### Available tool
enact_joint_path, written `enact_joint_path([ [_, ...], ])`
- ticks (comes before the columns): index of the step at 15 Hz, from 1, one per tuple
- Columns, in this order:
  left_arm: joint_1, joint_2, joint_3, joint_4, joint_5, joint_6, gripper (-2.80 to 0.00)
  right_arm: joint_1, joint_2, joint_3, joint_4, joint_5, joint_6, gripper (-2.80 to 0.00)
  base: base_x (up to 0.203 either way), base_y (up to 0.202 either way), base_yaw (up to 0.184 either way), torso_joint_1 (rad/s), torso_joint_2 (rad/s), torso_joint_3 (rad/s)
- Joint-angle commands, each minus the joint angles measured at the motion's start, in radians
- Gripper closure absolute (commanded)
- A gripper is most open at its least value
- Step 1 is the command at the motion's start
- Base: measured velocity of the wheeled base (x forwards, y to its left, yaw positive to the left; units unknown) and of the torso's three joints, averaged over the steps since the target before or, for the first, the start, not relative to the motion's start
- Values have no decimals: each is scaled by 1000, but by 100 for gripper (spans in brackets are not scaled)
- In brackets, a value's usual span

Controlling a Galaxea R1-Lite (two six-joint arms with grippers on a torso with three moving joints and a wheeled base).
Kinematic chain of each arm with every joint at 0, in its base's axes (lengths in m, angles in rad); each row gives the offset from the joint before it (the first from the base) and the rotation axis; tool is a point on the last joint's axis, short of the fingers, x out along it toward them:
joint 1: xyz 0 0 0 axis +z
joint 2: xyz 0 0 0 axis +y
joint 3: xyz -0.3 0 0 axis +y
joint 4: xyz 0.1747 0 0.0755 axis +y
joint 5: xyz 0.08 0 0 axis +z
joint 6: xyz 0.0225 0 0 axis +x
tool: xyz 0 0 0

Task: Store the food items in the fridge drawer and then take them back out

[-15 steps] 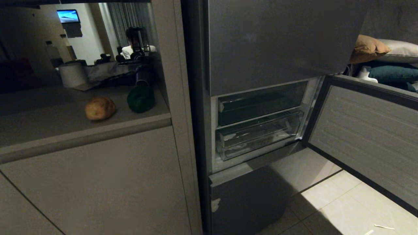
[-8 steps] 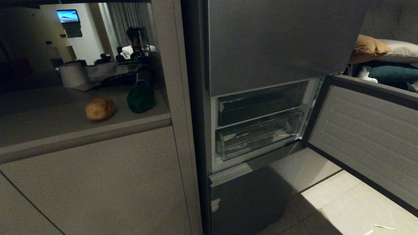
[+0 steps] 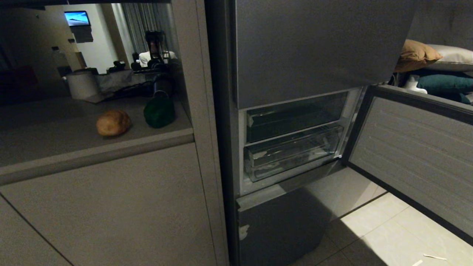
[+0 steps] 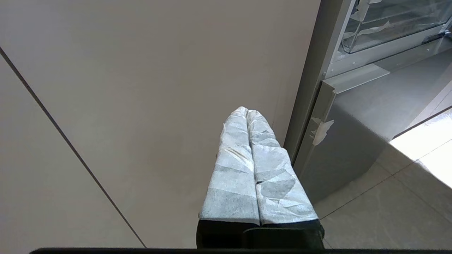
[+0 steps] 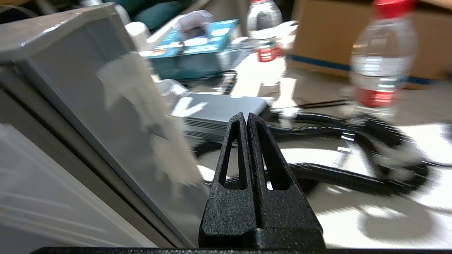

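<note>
fridge drawer (image 3: 292, 153): nothing visible inside | left hand (image 4: 247, 112), right hand (image 5: 246, 118): clenched, nothing held

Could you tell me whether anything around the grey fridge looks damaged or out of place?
Yes, slightly. The lower grey fridge door has a pale chipped or peeling patch at its upper left corner, also visible in the left wrist view. Small white scraps lie on the tiled floor.

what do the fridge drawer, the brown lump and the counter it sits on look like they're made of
Fridge drawer: looks like clear glossy plastic; you see through it and it catches highlights. Brown lump: matte, rough, uneven skin, like a potato; real or fake is not clear. Counter: smooth matte grey-beige slab, perhaps laminate or stone.
</note>
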Motion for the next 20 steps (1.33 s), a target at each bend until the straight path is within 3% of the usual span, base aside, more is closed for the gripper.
enact_joint_path([
  [1,0,0,0,0,0,-1,0,53,51,-42,-7,8,42,0,0,0,0,0,0,0],
  [8,0,0,0,0,0,1,0,174,98,-81,-10,3,110,0,0,0,0,0,0,0],
  [13,0,0,0,0,0,0,0,183,121,-136,-10,-23,110,0,0,0,0,0,0,0],
  [20,0,0,0,0,0,-1,0,167,39,-34,-8,-23,107,0,0,0,0,0,0,0],
])
